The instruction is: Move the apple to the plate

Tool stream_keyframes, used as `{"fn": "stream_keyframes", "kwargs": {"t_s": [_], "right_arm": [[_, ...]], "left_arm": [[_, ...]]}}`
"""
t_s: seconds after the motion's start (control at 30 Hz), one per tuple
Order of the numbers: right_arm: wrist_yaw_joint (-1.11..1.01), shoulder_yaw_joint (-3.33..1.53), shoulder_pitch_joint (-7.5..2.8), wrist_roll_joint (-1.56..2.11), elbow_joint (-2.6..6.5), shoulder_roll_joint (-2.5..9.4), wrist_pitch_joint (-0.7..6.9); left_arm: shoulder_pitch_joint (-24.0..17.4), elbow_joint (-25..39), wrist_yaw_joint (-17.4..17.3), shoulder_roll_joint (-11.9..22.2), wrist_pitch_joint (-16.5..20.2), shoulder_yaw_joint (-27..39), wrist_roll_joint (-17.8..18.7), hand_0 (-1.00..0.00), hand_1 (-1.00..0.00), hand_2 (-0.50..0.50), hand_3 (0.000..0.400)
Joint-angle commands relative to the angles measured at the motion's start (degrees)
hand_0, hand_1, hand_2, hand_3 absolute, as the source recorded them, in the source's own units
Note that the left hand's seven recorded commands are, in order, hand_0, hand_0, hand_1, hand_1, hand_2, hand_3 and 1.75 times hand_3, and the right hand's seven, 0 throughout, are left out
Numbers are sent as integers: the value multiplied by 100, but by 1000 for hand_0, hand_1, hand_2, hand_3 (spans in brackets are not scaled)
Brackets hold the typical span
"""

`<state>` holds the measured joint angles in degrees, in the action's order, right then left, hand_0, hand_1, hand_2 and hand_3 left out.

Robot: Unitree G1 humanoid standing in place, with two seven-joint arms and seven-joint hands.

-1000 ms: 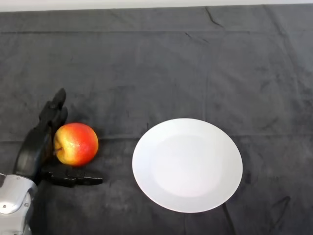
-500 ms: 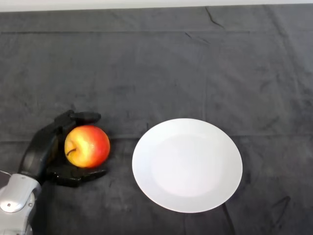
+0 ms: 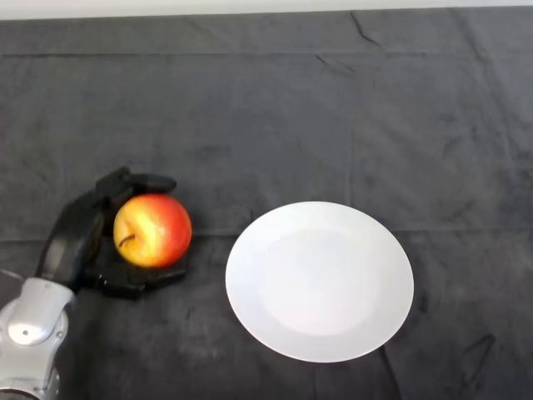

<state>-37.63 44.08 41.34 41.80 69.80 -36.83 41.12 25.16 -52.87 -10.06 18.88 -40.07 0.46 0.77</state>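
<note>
A red and yellow apple (image 3: 153, 230) sits at the left of the dark cloth, wrapped by my black left hand (image 3: 77, 242). The fingers (image 3: 137, 181) curl over its far side and the thumb (image 3: 141, 280) presses along its near side, so the hand is shut on the apple. Whether the apple still rests on the cloth I cannot tell. The round white plate (image 3: 320, 281) lies to the right of the apple, a short gap away, with nothing on it.
The dark cloth (image 3: 275, 108) covers the whole table, with light creases. A pale strip of the table's far edge (image 3: 250, 7) runs along the top.
The fingers, straight beside the apple a second ago, have curled round it. Apple and hand have shifted slightly right and away from me.
</note>
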Motion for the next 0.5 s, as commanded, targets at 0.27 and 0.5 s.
{"fn": "stream_keyframes", "kwargs": {"t_s": [0.27, 0.5], "right_arm": [[11, 91, 49, 92, -69, -102, -28], [19, 90, 42, 94, -86, -94, -30]], "left_arm": [[-482, 1294, 1075, -105, -40, -360, -526, -1000, -996, -2, 400], [-633, 1927, 1878, -337, 67, -1080, -832, -1000, -996, -2, 400]]}}
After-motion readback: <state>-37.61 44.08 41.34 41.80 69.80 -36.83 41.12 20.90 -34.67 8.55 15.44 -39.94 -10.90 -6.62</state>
